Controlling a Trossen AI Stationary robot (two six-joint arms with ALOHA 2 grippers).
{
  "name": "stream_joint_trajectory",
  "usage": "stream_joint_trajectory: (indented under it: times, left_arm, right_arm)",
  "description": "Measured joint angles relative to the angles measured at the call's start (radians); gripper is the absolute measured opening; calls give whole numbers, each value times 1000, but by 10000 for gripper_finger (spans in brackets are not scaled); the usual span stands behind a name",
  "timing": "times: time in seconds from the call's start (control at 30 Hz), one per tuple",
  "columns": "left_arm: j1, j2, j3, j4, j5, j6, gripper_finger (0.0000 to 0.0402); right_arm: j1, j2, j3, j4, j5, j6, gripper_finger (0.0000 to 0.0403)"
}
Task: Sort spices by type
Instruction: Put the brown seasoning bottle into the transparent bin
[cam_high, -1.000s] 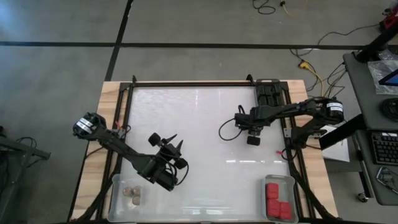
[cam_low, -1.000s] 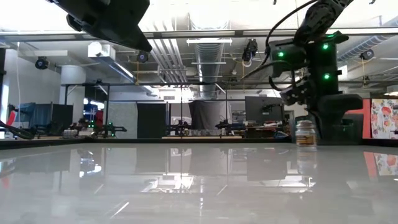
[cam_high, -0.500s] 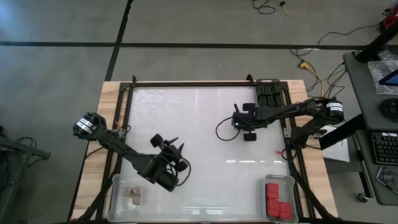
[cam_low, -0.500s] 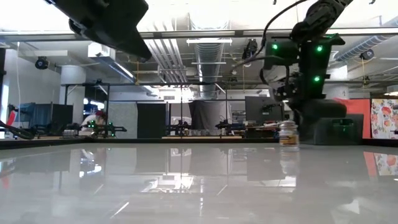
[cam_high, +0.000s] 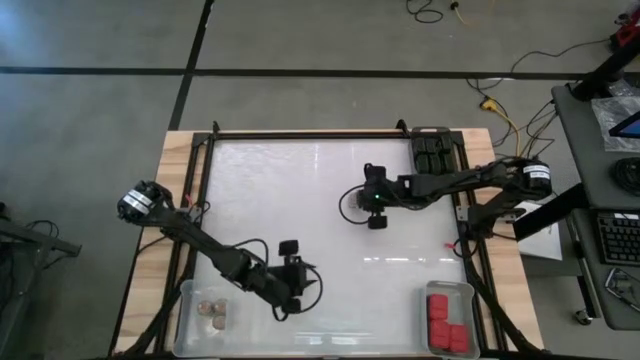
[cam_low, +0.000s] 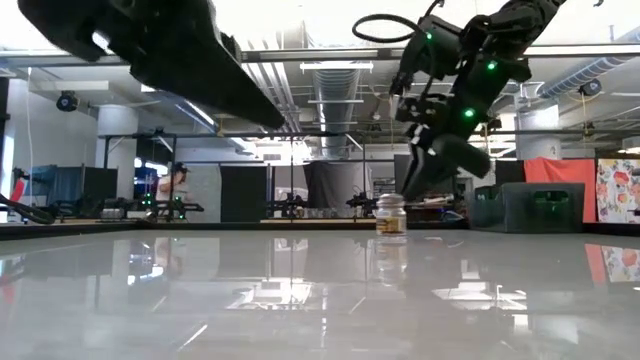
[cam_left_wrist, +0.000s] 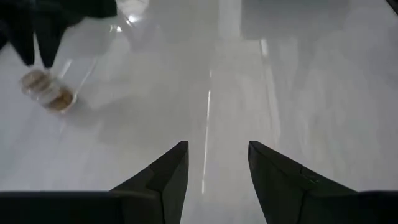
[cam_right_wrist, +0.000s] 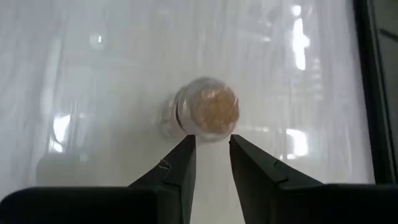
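Here, my right gripper (cam_right_wrist: 212, 157) has its fingers (cam_right_wrist: 177, 167) set narrowly apart, empty; the tan-lidded spice jar (cam_right_wrist: 208, 114) stands upright on the white table (cam_right_wrist: 93, 93) just beyond my fingertips, not between them. Farther off, my left gripper (cam_left_wrist: 214, 163) hovers with fingers parted and empty, that jar (cam_left_wrist: 47, 91) well ahead to one side of them.
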Motion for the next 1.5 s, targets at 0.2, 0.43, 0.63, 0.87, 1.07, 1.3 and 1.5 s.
stream_joint_trajectory:
  times: [0.2,0.43,0.63,0.87,1.07,1.3,1.5]
  left_arm:
    - [54,0,-41,129,-48,10,151]
    - [136,0,-31,162,-22,50,151]
    - [150,0,-28,259,-18,135,151]
    - [150,0,-22,273,-17,149,151]
    - [149,0,-26,215,-16,115,151]
    - [152,0,-29,173,-78,46,154]
    - [171,0,-30,172,-100,36,190]
  right_arm:
    - [10,51,3,63,3,11,100]
    - [39,6,73,-75,12,51,108]
    - [15,-19,58,-107,35,55,116]
    - [-46,54,32,-15,70,38,105]
    - [-49,153,32,182,57,-1,87]
    - [-17,267,42,383,-76,53,80]
    - [54,325,58,523,-79,62,97]
